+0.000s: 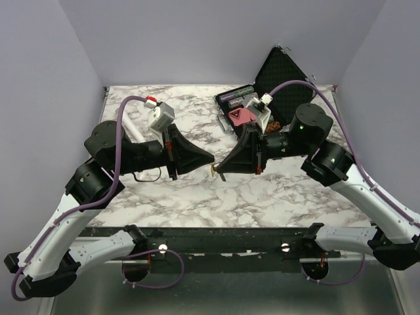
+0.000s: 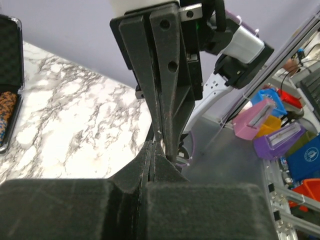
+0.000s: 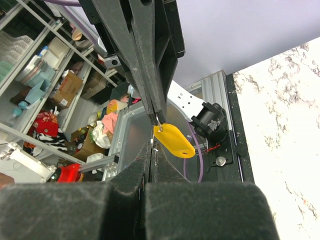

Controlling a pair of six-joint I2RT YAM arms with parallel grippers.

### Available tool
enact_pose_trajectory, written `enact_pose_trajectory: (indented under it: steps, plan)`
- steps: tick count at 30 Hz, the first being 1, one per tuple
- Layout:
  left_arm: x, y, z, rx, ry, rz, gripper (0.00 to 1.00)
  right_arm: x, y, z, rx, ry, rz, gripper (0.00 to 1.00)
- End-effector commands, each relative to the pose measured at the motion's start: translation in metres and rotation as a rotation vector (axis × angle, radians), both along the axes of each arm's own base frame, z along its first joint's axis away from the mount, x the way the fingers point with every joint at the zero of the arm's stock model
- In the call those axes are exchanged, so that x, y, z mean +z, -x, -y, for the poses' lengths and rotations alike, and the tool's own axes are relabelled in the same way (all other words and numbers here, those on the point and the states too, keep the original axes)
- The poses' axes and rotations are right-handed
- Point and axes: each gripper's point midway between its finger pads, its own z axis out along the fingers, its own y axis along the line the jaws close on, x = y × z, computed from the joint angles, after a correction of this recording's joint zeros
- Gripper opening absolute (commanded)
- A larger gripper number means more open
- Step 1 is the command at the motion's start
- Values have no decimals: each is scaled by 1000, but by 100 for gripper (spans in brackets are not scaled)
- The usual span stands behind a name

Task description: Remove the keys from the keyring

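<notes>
The left gripper point(image 1: 210, 159) and right gripper point(image 1: 220, 173) meet tip to tip above table centre, each with its fingers pressed together. The keyring point(image 3: 159, 120), pinched at the left tip, and the yellow key point(image 3: 174, 140) fill the junction. Both arms together bar the table's width. Behind them, the black case point(image 1: 282, 69) blocks the rear right. The white cylinder point(image 1: 130, 123) and a black cable loop point(image 1: 141, 176) occupy the left. Bare marble table point(image 1: 190, 108) lies rear centre and along the near edge.

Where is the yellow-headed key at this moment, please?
The key hangs mid-frame in the right wrist view, just where the tips of the left gripper and right gripper meet, over the middle of the marble table.
</notes>
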Motion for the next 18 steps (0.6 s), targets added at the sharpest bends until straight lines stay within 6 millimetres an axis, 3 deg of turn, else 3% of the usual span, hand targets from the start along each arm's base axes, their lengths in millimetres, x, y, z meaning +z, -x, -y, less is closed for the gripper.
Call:
enact_pose_trajectory:
  steps: [1,8,12,18]
  plan:
    - [-15,3,-5,6,-76,25,0,9,1,3,-14,-6,30,1]
    - [-42,-7,-11,77,-156,-14,0,9,-3,3,-38,-3,38,1]
    - [-62,-18,-20,169,-199,-59,0,4,-20,9,-167,31,49,1]
    - [-112,-38,-37,338,-311,-170,0,-38,-59,22,-435,159,-13,1]
